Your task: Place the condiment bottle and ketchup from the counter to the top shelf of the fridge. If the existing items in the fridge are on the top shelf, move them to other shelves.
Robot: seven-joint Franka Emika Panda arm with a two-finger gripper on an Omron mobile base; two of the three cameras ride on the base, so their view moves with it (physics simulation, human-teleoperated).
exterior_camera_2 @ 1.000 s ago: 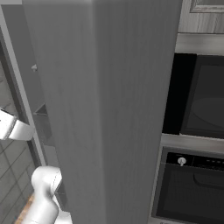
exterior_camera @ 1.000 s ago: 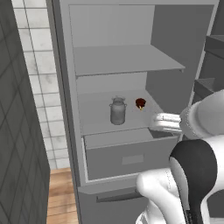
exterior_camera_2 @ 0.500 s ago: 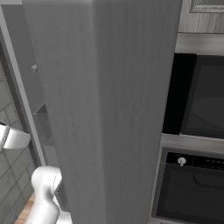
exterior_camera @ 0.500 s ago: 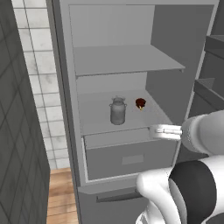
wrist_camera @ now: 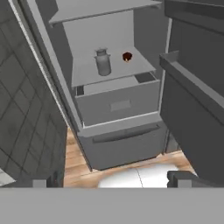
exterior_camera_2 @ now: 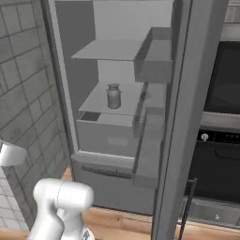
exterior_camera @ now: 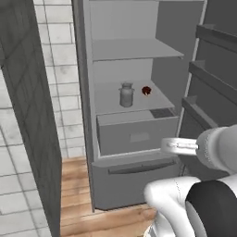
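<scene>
The fridge (exterior_camera: 134, 115) stands open before the robot, its dark door (exterior_camera_2: 187, 117) swung out to the right with its bins facing the interior. Inside, the top shelf (exterior_camera: 136, 48) is a bare grey plate spanning the cabinet. Below it, the second shelf (exterior_camera: 111, 99) carries both existing items: the grey metal milk can (exterior_camera: 126, 95) upright near the middle, and the brown chicken drumstick (exterior_camera: 146, 90) just to its right and slightly farther back, the two apart. Beneath that shelf sits the box-like drawer (exterior_camera: 139, 134), closed, and lower down a wide front panel with a long handle (exterior_camera: 139, 166) above the wooden floor (exterior_camera: 111, 217).

The gripper (exterior_camera: 173, 146) hangs well out in front of the fridge, level with the drawer, at the end of the white arm. From the hand view the two dark fingers (wrist_camera: 177, 177) appear set wide apart with nothing between them, though only their tips show at the frame's bottom edge, so this reading is tentative.

As a judgement of progress: the top shelf is already free of the milk can and drumstick, so no clearing looks needed. Neither the condiment bottle nor the ketchup is on any shelf here, and the hand is empty, so both deliveries from the counter look to be still ahead.
</scene>
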